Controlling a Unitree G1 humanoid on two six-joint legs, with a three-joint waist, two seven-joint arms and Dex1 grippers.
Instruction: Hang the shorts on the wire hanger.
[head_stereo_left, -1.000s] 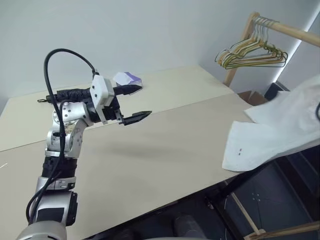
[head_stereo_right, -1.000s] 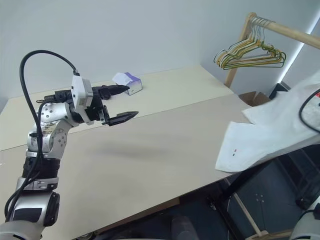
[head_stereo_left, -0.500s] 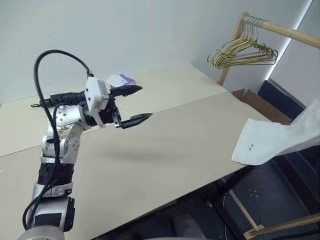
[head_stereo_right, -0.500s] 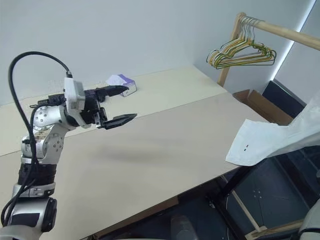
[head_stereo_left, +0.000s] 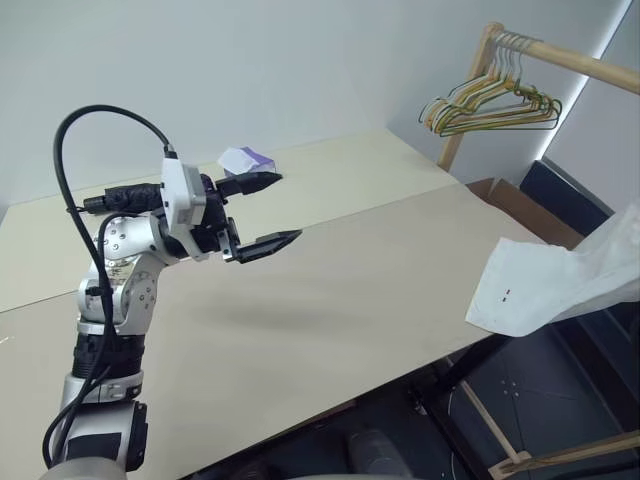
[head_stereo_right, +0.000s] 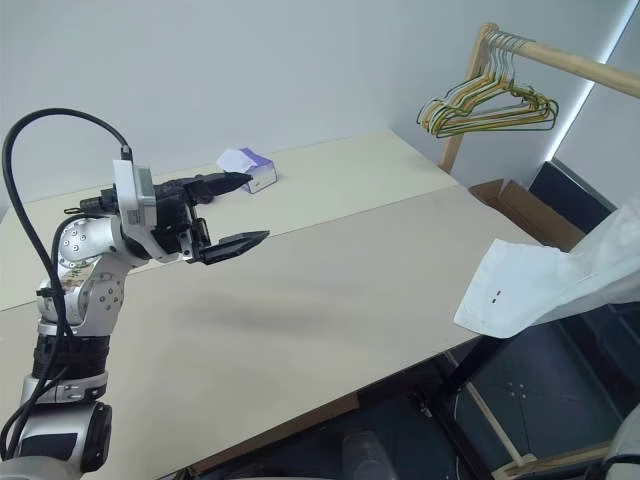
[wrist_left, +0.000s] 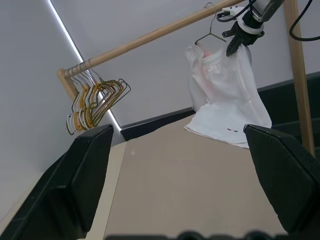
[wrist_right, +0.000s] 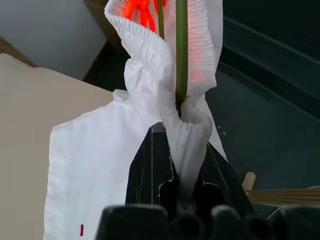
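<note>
Beyond the table's (head_stereo_left: 330, 290) edge, the right gripper (wrist_left: 235, 44), clamped on shorts (wrist_left: 222, 95) and hanger (wrist_right: 181, 50), has swung outward, nearing the rail (wrist_left: 165, 31); left gripper (head_stereo_left: 262, 212) gapes empty.

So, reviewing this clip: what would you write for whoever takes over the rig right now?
Left gripper: open, holding nothing, above the table.
Right gripper: shut on the waistband of the shorts, up by the wooden rail.
The wire hanger is threaded through the waistband; the shorts' lower end drapes on the table's far corner.
Done: shorts on hanger.
Left: whether the hook is over the rail I cannot tell; check, then release.
</note>
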